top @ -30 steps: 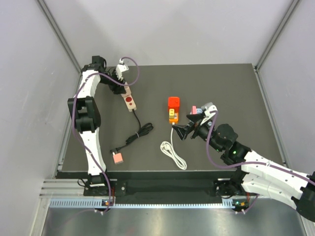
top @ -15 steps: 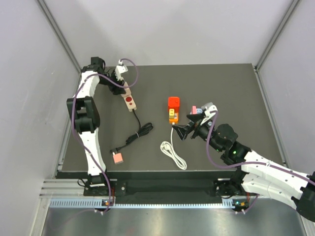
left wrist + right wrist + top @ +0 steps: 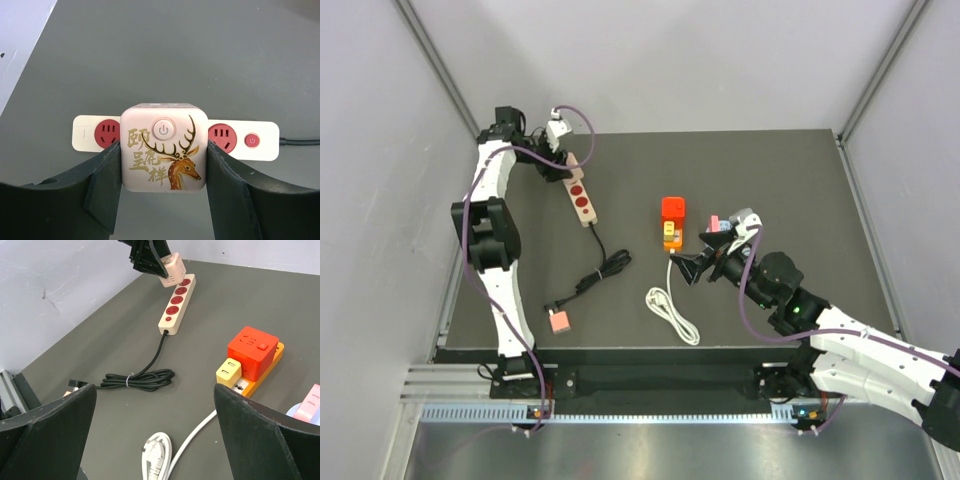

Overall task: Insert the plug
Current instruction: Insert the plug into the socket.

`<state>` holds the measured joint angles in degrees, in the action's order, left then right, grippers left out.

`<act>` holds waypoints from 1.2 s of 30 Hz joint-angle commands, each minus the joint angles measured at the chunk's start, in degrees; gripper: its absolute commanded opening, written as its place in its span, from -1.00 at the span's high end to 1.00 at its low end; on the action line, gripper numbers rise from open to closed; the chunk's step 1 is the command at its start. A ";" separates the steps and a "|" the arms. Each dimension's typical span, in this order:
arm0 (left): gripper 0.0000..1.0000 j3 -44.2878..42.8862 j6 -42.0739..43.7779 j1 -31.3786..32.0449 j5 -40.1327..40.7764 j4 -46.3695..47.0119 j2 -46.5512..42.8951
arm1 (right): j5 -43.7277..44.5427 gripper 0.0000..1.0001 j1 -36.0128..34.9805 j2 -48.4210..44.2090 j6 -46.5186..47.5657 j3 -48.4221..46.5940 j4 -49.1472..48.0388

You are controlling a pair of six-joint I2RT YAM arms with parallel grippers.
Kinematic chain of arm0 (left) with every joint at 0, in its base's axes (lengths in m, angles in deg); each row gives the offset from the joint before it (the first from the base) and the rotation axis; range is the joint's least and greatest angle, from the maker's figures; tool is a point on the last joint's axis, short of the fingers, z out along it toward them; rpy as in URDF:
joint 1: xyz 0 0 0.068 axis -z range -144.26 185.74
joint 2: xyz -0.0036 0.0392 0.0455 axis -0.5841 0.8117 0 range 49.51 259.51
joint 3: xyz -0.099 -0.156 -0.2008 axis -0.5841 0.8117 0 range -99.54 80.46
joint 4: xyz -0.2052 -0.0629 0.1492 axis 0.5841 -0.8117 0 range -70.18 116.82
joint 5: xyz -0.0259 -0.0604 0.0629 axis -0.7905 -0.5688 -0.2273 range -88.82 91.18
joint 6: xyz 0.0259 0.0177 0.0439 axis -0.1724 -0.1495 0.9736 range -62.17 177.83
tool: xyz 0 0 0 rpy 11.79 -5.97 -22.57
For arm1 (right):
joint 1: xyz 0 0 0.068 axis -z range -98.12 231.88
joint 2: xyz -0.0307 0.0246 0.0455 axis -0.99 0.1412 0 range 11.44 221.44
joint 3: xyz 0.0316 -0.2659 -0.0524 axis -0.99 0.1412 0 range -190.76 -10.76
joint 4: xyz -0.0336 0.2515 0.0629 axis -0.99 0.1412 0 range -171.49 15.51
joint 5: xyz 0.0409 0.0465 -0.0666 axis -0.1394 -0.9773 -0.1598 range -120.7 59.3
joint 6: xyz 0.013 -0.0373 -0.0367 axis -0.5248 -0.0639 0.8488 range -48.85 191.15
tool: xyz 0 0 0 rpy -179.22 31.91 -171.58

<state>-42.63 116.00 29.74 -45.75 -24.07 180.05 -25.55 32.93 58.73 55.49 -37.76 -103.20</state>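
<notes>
**Red plug on the orange strip, right pincer spread beside it**

Mid-bench (image 3: pixel 770 180): the plug (image 3: pixel 673 208), a bright red cube, on the far end of the orange power strip (image 3: pixel 671 245). Wider than the strip. Just beside it on the near side, a yellow plug (image 3: pixel 229 371). Looks seated flat on the strip; impossible to tell whether pushed fully home.

Near and slightly right of the strip's near end, the right pincer (image 3: pixel 155 390): spread wide, pinching nothing, aimed at the red cube.

At the far left, the left pincer (image 3: pixel 164 167): pressed onto the two side walls of a cream cube (image 3: pixel 164 150) with a deer print. Under that, a cream power strip (image 3: pixel 260 141) with red sockets; touching it or apart, cannot tell.

Handling, as a judgement:
- **Feel:** likely a light, rigid block of moulded plastic with no give under the fingers. Smooth glossy faces, so prone to slip or twist under an off-centre pinch.
- **Where to hold:** best taken across two opposite flat side walls, square on, around mid-height. Keep clear of the small button (image 3: pixel 261 346) on the top face and of the yellow plug.
- **The push:** probably a straight press down, no rocking.
- **The strip:** light and loose on the bench, likely to slide or lift with the plug unless braced.
</notes>
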 commanded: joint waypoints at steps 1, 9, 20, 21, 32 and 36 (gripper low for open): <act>1.00 -1.89 -1.39 -0.42 -5.18 2.03 -3.10 | 0.21 -0.99 0.61 -0.71 -0.16 -0.51 -3.24; 1.00 -0.93 1.33 -0.42 -4.31 -2.37 -1.34 | 0.13 -1.00 0.52 -0.88 -0.07 -0.51 -2.89; 1.00 -0.84 1.77 -0.59 -1.49 -3.69 2.26 | 0.12 -0.99 0.52 -0.35 -0.07 -0.68 -3.42; 1.00 -0.49 2.03 -0.59 -1.49 -3.60 2.52 | 0.04 -1.00 0.61 -0.35 0.10 -0.77 -3.33; 1.00 -0.05 2.91 -0.59 -1.23 -5.44 2.88 | 0.04 -0.99 0.61 -0.27 -0.07 -0.59 -3.69; 1.00 -0.57 3.18 -0.50 -1.75 -7.20 2.35 | -0.05 -0.99 0.52 -0.44 -0.07 -0.51 -3.77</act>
<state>-42.52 117.55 29.41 -45.65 -28.11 183.15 -25.57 32.93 58.75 55.49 -37.76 -103.38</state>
